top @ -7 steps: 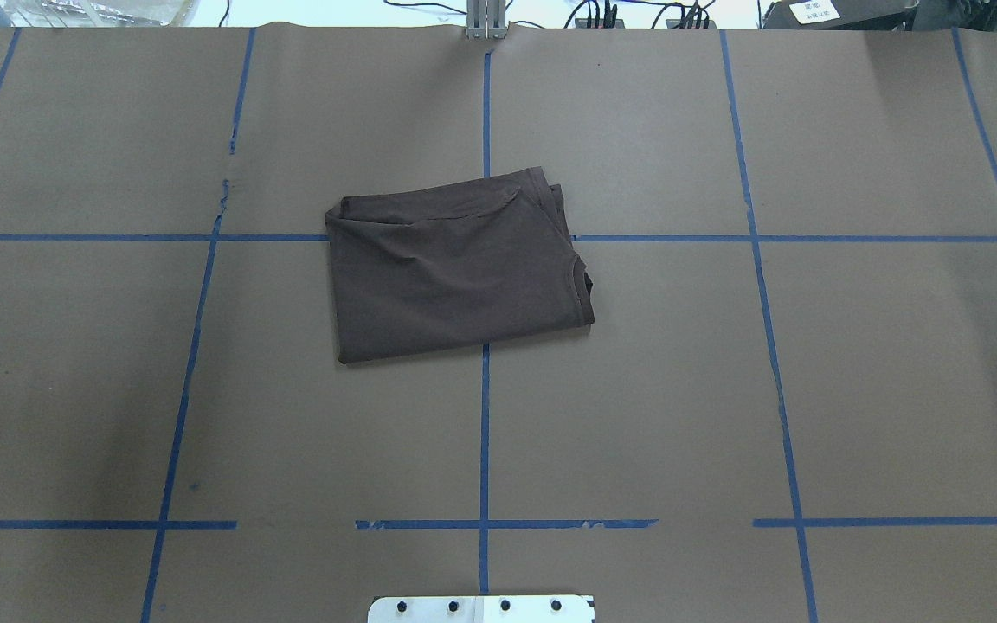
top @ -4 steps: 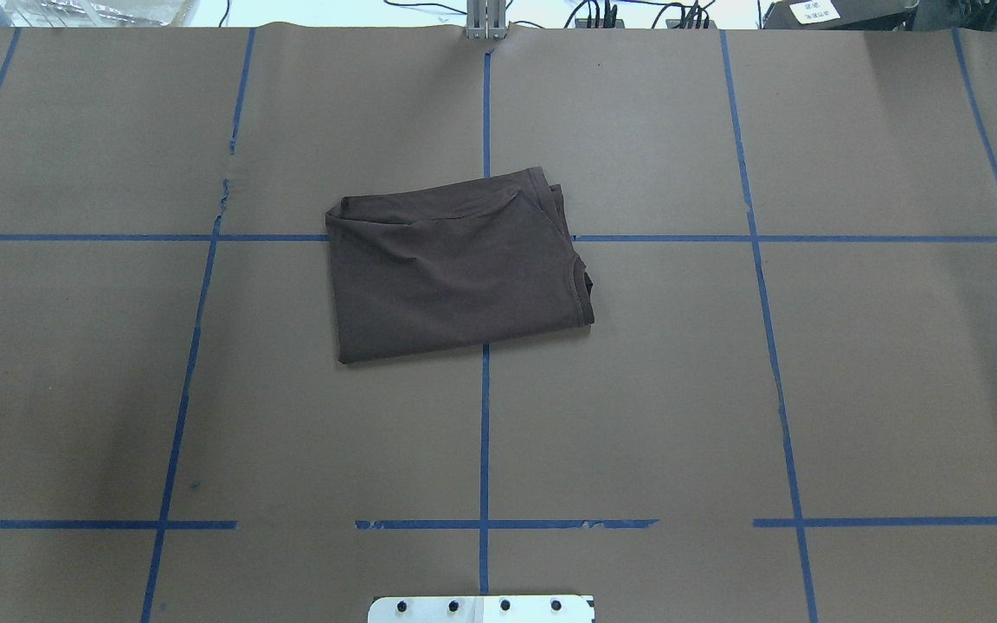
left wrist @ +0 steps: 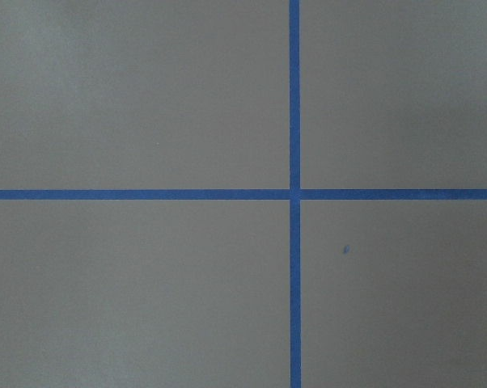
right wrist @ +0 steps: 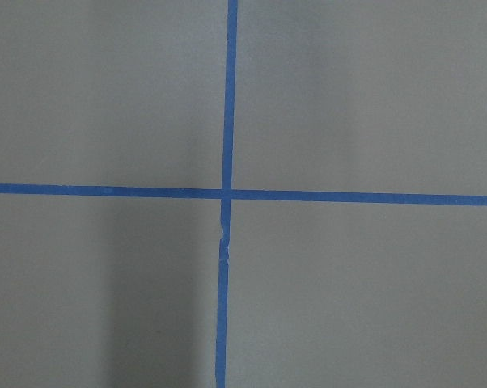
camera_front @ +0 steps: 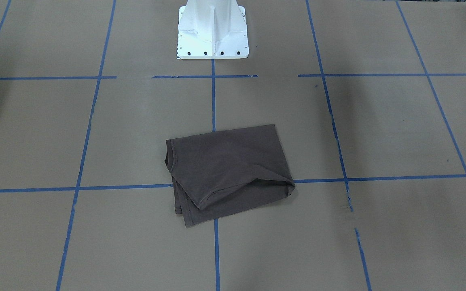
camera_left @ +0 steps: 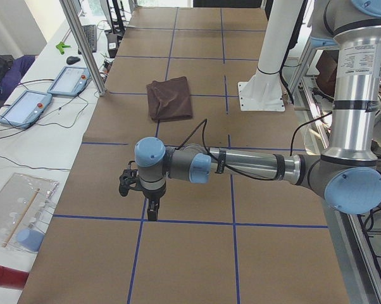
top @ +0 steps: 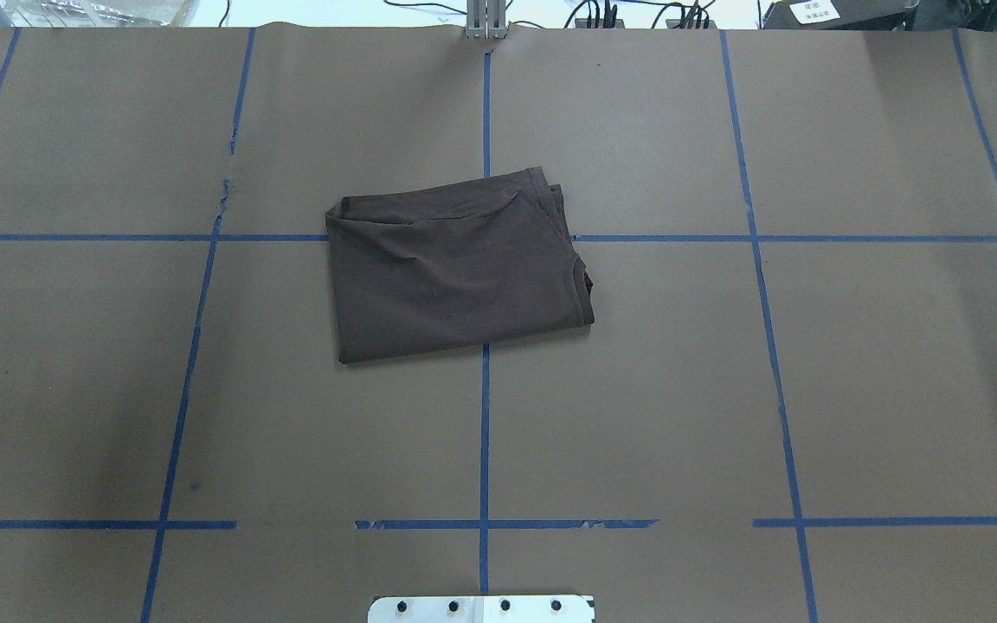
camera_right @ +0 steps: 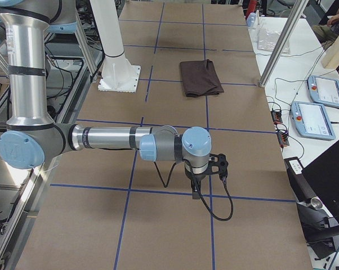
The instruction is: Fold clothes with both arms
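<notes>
The dark brown-grey T-shirt (top: 455, 268) lies folded into a compact rectangle near the table's middle, collar edge toward its right in the overhead view. It also shows in the front view (camera_front: 229, 169) and both side views (camera_left: 169, 99) (camera_right: 200, 77). No arm is in the overhead or front view. The left gripper (camera_left: 152, 212) hangs over a tape cross far from the shirt, at the table's left end. The right gripper (camera_right: 195, 191) hangs likewise at the right end. I cannot tell whether either is open or shut. Both wrist views show only brown paper and blue tape.
The table is covered in brown paper with a blue tape grid (top: 485, 433). The white pedestal base (camera_front: 212, 32) stands at the robot's edge. Teach pendants (camera_left: 70, 81) (camera_right: 326, 90) and metal posts (camera_left: 83, 44) stand beyond the far side.
</notes>
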Available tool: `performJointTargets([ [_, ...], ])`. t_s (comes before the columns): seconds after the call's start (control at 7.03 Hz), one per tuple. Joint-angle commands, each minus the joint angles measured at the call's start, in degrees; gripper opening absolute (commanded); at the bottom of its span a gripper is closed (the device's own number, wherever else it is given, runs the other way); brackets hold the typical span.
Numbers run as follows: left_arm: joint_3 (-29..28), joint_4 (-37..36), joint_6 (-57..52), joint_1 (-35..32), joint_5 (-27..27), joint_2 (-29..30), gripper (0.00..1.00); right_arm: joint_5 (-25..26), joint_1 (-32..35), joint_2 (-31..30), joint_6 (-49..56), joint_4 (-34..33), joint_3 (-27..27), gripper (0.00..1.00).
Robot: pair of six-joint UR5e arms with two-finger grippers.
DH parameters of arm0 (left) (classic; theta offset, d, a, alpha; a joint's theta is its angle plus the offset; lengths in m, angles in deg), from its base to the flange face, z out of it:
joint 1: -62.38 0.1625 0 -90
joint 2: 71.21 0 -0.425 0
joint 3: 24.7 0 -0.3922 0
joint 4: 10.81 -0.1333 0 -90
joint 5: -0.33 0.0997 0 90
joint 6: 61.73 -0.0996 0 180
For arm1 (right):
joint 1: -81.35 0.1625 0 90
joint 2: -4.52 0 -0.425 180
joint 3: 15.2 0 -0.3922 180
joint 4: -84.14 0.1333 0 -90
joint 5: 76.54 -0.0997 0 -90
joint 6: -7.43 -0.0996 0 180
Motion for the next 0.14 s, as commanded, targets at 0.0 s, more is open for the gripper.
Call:
performJointTargets([
  [0.0,0.01,0.00,0.00,0.00,-0.09,-0.05,1.00,-0.48,0.00,0.00,0.00,0.05,-0.14,1.00],
])
